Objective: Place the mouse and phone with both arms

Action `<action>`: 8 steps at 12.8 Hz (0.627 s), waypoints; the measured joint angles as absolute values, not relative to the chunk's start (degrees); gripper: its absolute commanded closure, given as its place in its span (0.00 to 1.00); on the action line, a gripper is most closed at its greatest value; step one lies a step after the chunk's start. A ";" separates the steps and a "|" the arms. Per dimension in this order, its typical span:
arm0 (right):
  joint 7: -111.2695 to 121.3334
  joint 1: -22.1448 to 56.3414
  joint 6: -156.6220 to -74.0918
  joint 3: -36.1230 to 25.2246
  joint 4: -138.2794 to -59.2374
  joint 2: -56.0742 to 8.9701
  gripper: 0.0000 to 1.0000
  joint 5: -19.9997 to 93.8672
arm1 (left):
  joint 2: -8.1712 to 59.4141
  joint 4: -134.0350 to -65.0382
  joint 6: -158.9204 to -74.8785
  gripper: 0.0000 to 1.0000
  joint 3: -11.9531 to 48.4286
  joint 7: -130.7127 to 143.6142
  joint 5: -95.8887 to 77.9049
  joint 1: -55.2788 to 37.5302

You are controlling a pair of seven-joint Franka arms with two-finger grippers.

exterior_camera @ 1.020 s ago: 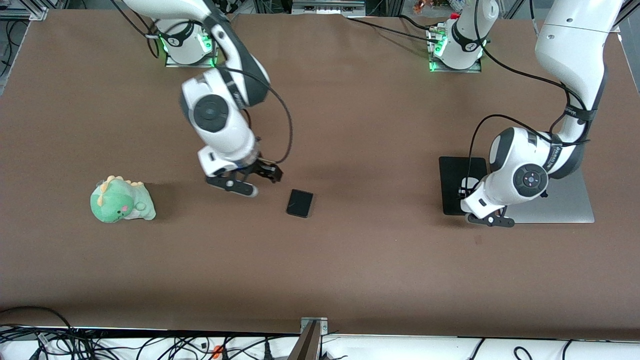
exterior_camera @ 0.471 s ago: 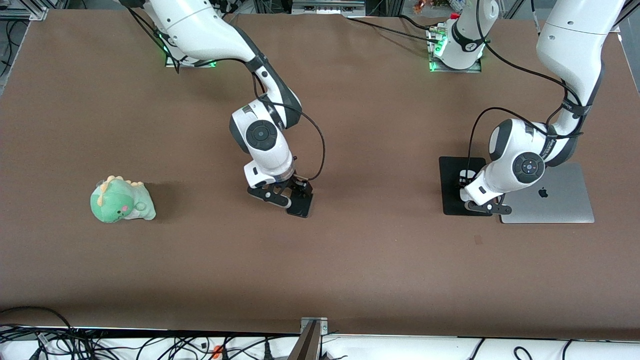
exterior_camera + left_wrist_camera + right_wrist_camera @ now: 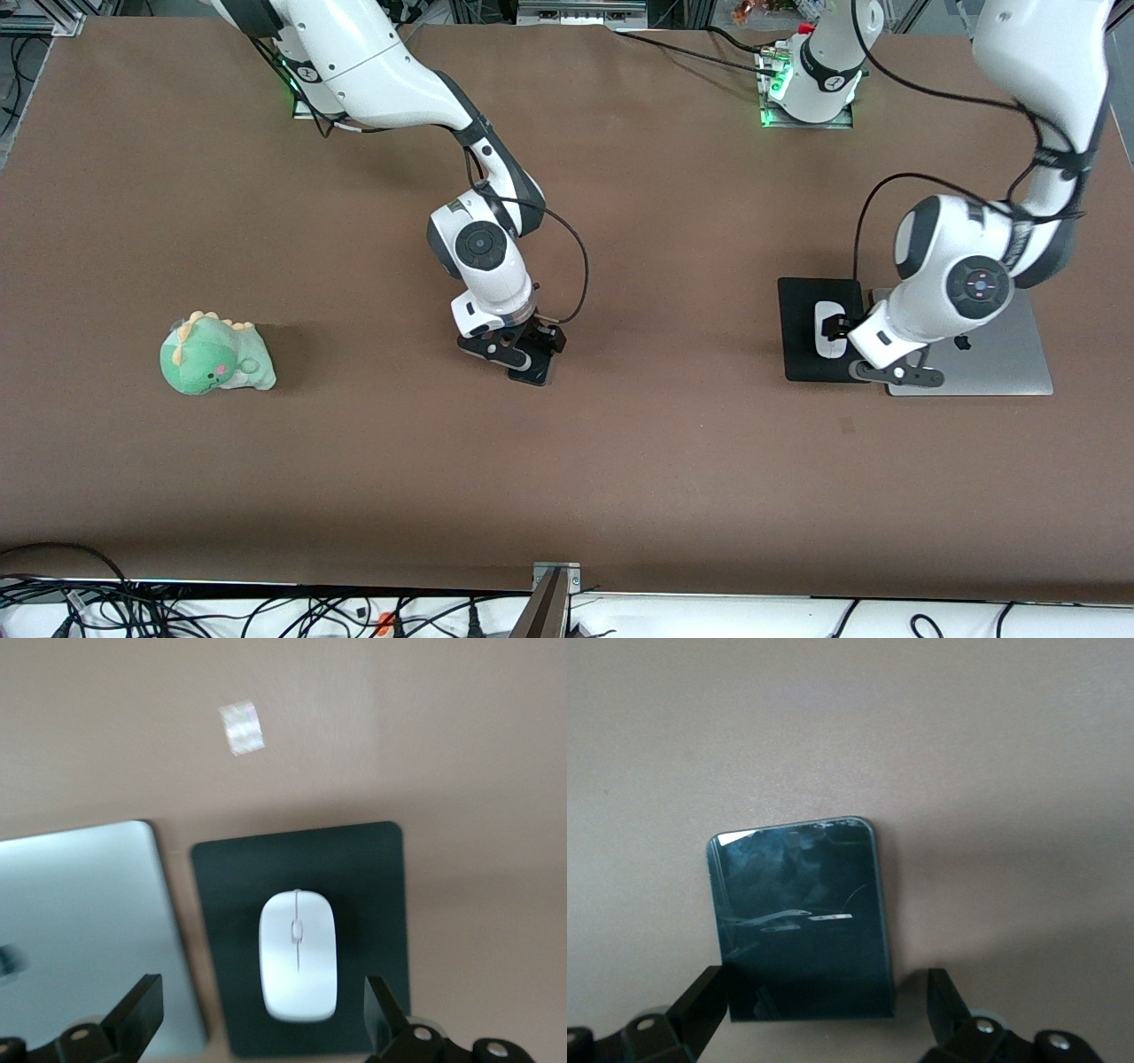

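Note:
The white mouse (image 3: 827,329) lies on the black mouse pad (image 3: 802,306) toward the left arm's end of the table. My left gripper (image 3: 852,347) hangs open well above it; in the left wrist view the mouse (image 3: 298,957) sits between the spread fingers (image 3: 137,1010) of the left gripper (image 3: 261,997), untouched. The black phone (image 3: 537,373) lies flat on the table near the middle. My right gripper (image 3: 529,348) is low over it and open; in the right wrist view the phone (image 3: 799,921) reaches in between the fingers (image 3: 946,1001) of the right gripper (image 3: 822,997).
A closed silver laptop (image 3: 1005,363) lies against the mouse pad's edge, also in the left wrist view (image 3: 80,921). A green plush dinosaur (image 3: 215,354) sits toward the right arm's end. A small tape mark (image 3: 848,425) is on the brown table nearer the front camera than the pad.
My right gripper has moved from beside the phone to over it and come down low. My left gripper has risen higher above the mouse.

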State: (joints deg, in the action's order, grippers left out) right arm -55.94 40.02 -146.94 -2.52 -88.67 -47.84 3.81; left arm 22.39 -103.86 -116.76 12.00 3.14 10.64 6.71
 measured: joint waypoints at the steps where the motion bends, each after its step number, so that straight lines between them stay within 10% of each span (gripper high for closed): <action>1: -55.97 40.04 -147.05 -2.53 -87.88 -48.39 0.00 3.81 | 21.62 -98.61 -110.54 0.00 12.15 3.14 10.64 5.89; 8: -56.00 40.11 -147.22 -2.71 -86.87 -49.44 0.17 2.80 | 20.13 -76.67 -89.50 0.00 11.61 3.13 9.16 3.31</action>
State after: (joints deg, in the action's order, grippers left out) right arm -56.00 40.11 -147.22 -2.71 -86.87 -49.44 2.80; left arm 20.13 -76.67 -89.50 11.61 3.13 9.16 3.31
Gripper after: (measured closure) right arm 0.053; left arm 0.000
